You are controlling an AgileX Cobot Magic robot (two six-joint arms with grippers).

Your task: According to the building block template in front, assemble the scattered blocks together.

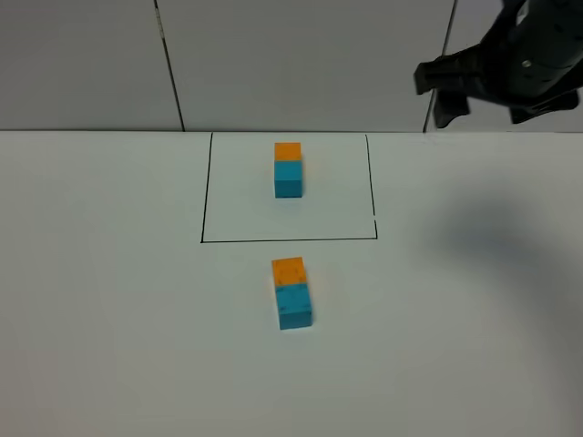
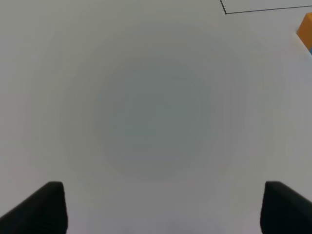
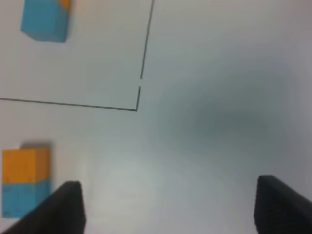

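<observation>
Final step judged at hand: orange block (image 1: 289, 270) and teal block (image 1: 293, 305) lie joined just outside the black frame (image 1: 202, 187), matching the template pair (image 1: 288, 169) inside it, orange toward the far side. Left gripper (image 2: 161, 207): jaws wide apart, nothing between, over bare table (image 1: 109, 300). Right gripper (image 3: 168, 207): jaws spread, empty, raised well right of the blocks. Next move likely only retreat; ample open room on both sides, no edges close.
</observation>
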